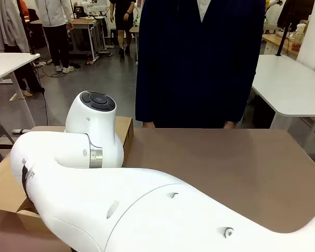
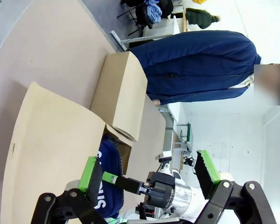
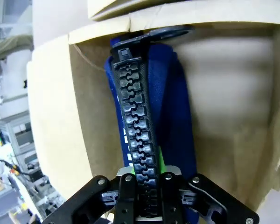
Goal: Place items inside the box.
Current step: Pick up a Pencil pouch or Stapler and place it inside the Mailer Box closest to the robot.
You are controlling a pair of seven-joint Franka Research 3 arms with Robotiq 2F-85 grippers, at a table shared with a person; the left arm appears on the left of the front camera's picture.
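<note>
One arm, front view: the right arm [image 1: 147, 210] bends across the table [image 1: 226, 168] to reach down into the cardboard box [image 1: 125, 131].
Person, front view: a person [image 1: 199, 63] in a dark blue coat stands at the far side.
Left gripper, left wrist view: the left gripper [image 2: 149, 170] is wide open and holds nothing. It hangs beside the box.
Pouch, left wrist view: the navy pouch [image 2: 107, 158] is inside the box.
Right gripper, right wrist view: the right gripper [image 3: 145, 179] looks pinched on the pouch's black zip [image 3: 135, 116]. The pouch stands on its edge, low in the box, likely ready to be let go.
</note>
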